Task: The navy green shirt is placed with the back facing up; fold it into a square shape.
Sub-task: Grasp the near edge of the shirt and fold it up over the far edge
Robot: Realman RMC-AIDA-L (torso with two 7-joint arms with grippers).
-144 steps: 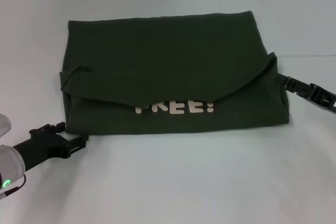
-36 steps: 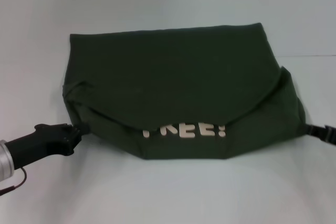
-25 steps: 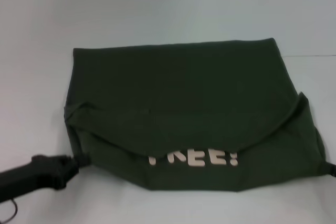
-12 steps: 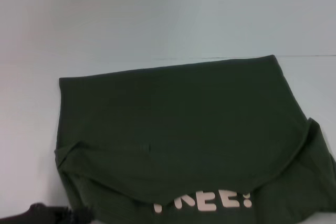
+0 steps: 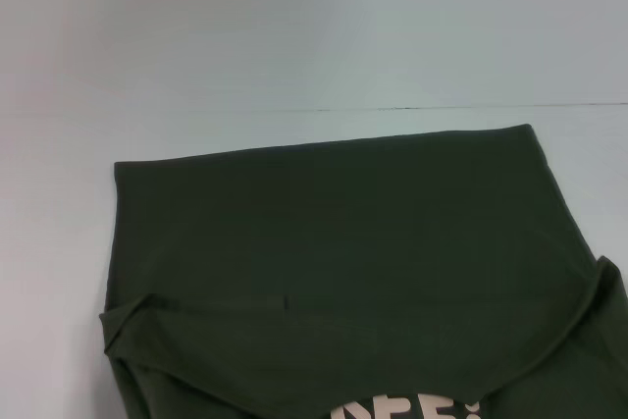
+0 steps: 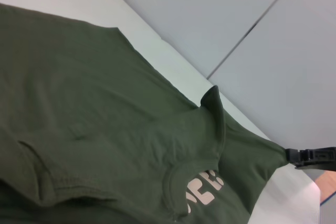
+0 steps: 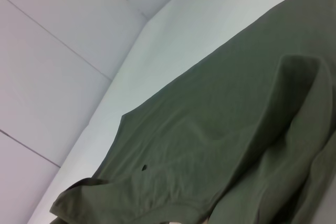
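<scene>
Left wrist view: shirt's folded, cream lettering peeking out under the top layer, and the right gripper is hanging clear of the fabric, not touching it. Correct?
Not quite. In the left wrist view the right gripper is not clear of the navy green shirt: it is shut on a corner of the fabric, which is pulled taut toward it. The rest stands: the shirt is folded and the cream lettering shows under the top layer.

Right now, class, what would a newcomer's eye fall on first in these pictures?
The navy green shirt fills the near half of the white table, partly folded. Cream lettering peeks out at its near edge. In the left wrist view, the right gripper pinches a stretched corner.
</scene>
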